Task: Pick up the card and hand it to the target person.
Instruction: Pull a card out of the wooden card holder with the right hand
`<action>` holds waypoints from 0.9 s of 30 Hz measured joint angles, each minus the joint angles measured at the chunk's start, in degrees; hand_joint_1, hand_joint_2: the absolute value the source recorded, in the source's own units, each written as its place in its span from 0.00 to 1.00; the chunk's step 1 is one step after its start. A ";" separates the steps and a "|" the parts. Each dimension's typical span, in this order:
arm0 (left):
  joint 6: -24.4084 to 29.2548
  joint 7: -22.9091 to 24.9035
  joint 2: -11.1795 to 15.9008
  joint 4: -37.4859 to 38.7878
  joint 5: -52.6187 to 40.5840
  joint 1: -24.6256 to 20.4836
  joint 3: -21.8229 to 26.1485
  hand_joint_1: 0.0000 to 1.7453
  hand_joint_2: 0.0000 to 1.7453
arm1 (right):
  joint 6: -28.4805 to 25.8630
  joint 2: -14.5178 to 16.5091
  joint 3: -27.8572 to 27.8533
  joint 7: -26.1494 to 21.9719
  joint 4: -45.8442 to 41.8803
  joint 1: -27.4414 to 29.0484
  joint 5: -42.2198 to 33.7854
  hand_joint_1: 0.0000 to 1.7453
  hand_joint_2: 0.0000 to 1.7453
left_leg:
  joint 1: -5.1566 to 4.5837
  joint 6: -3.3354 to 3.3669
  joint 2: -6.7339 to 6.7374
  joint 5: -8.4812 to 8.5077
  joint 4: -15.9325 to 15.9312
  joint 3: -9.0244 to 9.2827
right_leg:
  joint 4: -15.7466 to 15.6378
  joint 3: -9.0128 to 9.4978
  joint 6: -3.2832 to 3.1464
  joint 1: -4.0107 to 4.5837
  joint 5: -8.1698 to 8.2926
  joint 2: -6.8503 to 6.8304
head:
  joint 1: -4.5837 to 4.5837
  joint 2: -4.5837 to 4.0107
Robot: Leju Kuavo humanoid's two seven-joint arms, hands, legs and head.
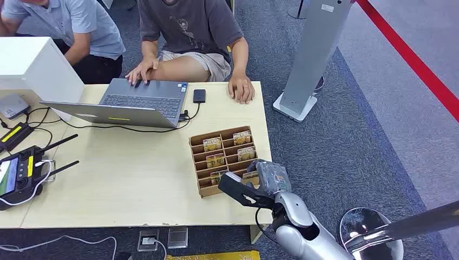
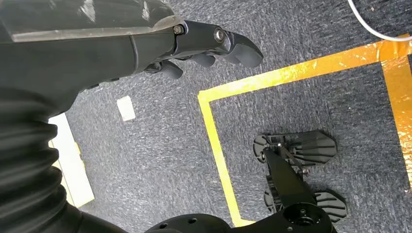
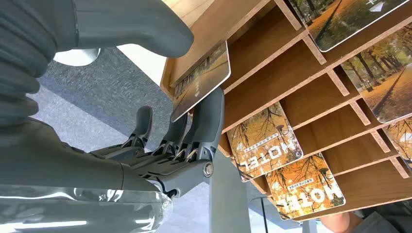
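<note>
A brown wooden card rack [image 1: 197, 142] stands at the table's right front, with hotel cards [image 1: 212, 143] in several slots. My right hand [image 1: 246, 187] is at the rack's nearest right slot. In the right wrist view its thumb [image 3: 126, 24] stands apart from a card [image 3: 201, 80] and a dark finger [image 3: 206, 121] presses one face, so the card is not yet pinched and still in its slot of the rack [image 3: 272, 58]. Other hotel cards [image 3: 265, 141] sit in neighbouring slots. My left hand [image 2: 145, 48] hangs over the carpet, fingers loosely bent, holding nothing.
A person in a dark shirt [image 1: 189, 27] sits across the table, one hand [image 1: 242, 89] resting on its far edge, the other on a laptop [image 1: 141, 100]. A second person [image 1: 70, 27] sits at left. A remote controller [image 1: 19, 176], cables, a white box [image 1: 32, 62] and a grey stand [image 1: 314, 54] are nearby.
</note>
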 joint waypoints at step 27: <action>1.31 -0.87 0.10 0.00 1.83 0.00 -0.02 0.00 1.00 | -0.33 0.11 -0.07 -1.98 0.55 -0.17 1.12 0.84 1.00 | 0.00 0.00 0.00 0.00 0.00 0.00 | 0.00 0.01 0.00 0.00 0.00 0.00 | 0.00 0.00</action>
